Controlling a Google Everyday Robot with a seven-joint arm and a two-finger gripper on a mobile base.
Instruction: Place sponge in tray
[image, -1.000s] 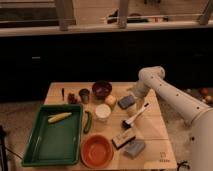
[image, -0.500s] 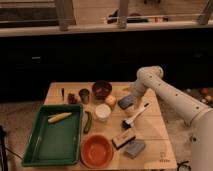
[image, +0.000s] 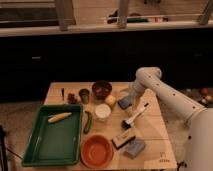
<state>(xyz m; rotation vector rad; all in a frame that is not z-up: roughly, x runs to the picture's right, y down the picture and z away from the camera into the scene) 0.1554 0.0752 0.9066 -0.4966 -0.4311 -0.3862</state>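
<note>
sponge (image: 126, 102), slate-blue and flat, lies on the counter (image: 151, 134) right below the hand (image: 132, 97), which hangs at the end of the white arm over the counter's far right part. whether the hand touches the sponge i cannot tell, nor whether it is wide or narrow. the sponge is outside the tray (image: 49, 144), which sits well apart from the hand, at the counter's near left corner, with a yellow item (image: 60, 117) lying in its far end. just left of the hand as seen are a small yellowish piece (image: 110, 100) and a white cup (image: 103, 111); farther left and back stands a dark red bowl (image: 101, 89). nearer the camera than the hand lies a white-handled brush (image: 136, 116). beyond that, toward the counter's front edge, are a black-and-tan block (image: 121, 140), a paler grey-blue pad (image: 135, 148) and an orange bowl (image: 96, 150).
</note>
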